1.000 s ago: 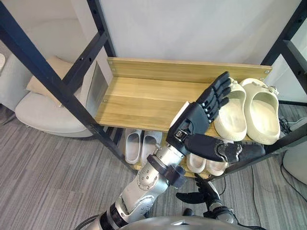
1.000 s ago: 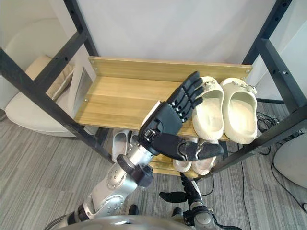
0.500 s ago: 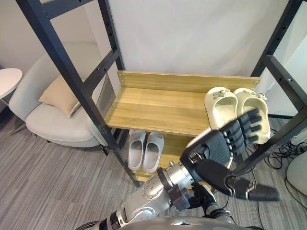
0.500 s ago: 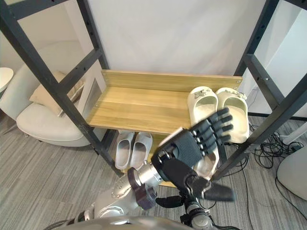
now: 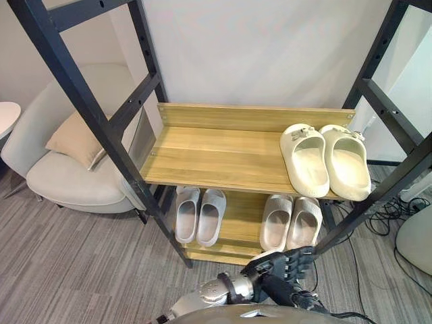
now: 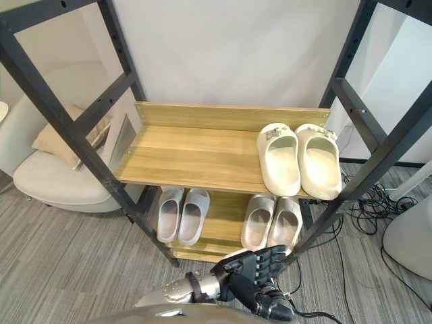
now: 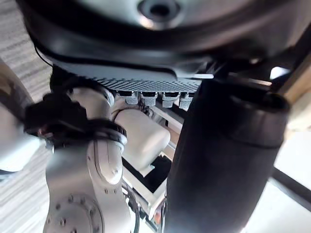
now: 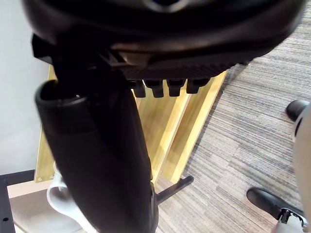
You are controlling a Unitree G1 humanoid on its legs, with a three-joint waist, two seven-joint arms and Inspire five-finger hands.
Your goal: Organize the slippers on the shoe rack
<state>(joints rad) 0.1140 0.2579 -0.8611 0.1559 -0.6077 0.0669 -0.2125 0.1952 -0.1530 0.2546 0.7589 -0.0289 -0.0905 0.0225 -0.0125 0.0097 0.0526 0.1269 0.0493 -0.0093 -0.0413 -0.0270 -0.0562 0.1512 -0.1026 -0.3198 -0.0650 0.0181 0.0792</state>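
Observation:
A cream pair of slippers [image 5: 324, 158] lies side by side at the right end of the rack's upper wooden shelf [image 5: 209, 152]. On the lower shelf sit a pale grey pair [image 5: 200, 214] on the left and a beige pair [image 5: 291, 223] on the right. My left hand [image 5: 277, 266] hovers low in front of the rack, below the beige pair, open with straight fingers and holding nothing. My right hand [image 8: 97, 160] is open and empty in its wrist view, with the rack's wooden boards [image 8: 165, 126] and a bit of a pale slipper [image 8: 60, 204] past it.
Black slanted frame posts [image 5: 88, 115] cross in front of the rack on both sides. A pale armchair [image 5: 67, 182] with a beige cushion [image 5: 74, 138] stands to the left. Cables [image 5: 378, 212] and a white rounded object [image 5: 415, 236] lie on the grey floor at the right.
My left hand has dropped from in front of the cream pair on the upper shelf to the bottom of the view. The camera has pulled back, showing both shelves.

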